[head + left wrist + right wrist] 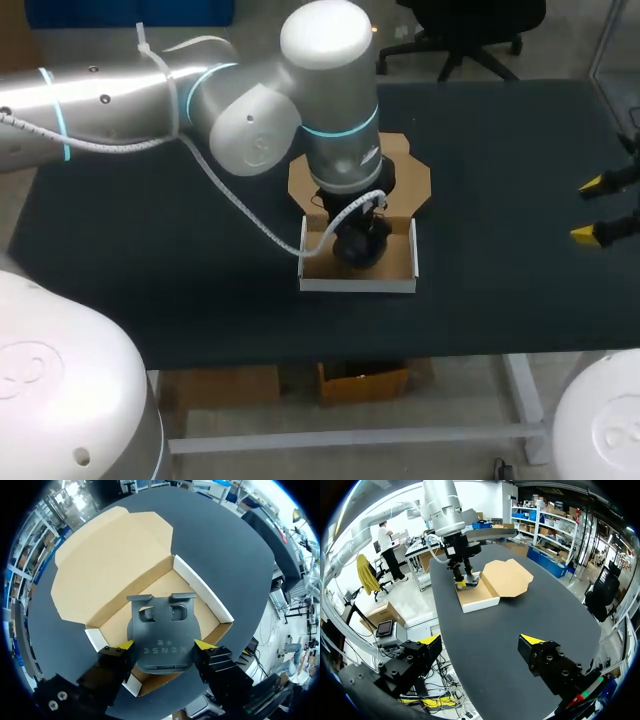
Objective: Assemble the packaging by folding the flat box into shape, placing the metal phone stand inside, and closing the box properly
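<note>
Step in hand: placing the stand. By the look of it, folding is done and closing has not begun.
Box: the box (202,592) stands as an open tray near the middle of the bench (225,545), with white outer walls and a brown inside. Its lid (110,560) lies spread flat on the bench beyond the far wall, with the side flaps unfolded.
Phone stand: the dark metal phone stand (161,615) is inside the tray's outline, toward the near wall, with its two hooked lips pointing at the lid. Whether its base already rests on the tray floor cannot be told.
Left fingers: the left gripper (162,645) grasps the phone stand, one yellow tip pressed on each side of its rounded base. The left arm (330,90) hangs straight down over the tray.
Right fingers: the right gripper (482,640) is released, with its tips spread wide and nothing between them. It hovers well apart from the box, near the bench's right edge.
Next move calls for: probably seating the stand flat on the floor, letting go, and lifting straight up so the fingers do not catch the near wall.
After that: the lid must swing over the stand, so it has to lie low enough and clear of the hinge side.
</note>
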Controlling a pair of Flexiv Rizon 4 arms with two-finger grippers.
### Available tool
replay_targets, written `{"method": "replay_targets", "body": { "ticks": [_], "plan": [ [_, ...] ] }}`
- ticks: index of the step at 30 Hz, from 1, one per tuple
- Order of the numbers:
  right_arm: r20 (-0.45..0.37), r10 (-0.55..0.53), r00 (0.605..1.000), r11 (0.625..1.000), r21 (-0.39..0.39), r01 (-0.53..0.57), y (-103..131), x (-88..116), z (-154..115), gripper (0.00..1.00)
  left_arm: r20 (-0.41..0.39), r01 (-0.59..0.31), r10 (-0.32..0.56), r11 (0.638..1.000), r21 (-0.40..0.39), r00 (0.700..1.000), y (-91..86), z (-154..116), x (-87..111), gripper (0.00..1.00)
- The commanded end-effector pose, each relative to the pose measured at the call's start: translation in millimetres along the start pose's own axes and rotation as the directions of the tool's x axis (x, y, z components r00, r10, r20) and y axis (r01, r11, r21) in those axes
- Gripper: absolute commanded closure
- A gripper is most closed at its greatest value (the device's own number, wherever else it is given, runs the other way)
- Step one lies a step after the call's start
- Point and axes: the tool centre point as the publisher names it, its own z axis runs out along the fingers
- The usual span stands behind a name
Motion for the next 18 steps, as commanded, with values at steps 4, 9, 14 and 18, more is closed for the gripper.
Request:
{"method": "replay_targets", "body": {
  "ticks": [4,9,14,18],
  "plan": [
    [-0.003,-0.001,1.000,1.000,-0.001,0.001,0,0,-2,0.00,0.006,-0.004,0.004,1.000,-0.022,1.000,-10.0,18,3.5,1.00],
    [-0.003,-0.001,1.000,1.000,-0.001,0.001,0,0,-2,0.00,0.012,-0.008,0.009,0.999,-0.031,1.000,-12.6,26,5.5,1.00],
    [-0.003,-0.001,1.000,1.000,-0.001,0.001,0,0,-2,0.00,0.019,-0.015,0.016,0.999,-0.031,1.000,-13.5,29,6.7,1.00],
    [-0.003,-0.001,1.000,1.000,-0.001,0.001,0,0,-2,0.00,0.030,-0.021,0.022,0.999,-0.038,0.999,-13.3,33,7.5,1.00]
  ]
}}
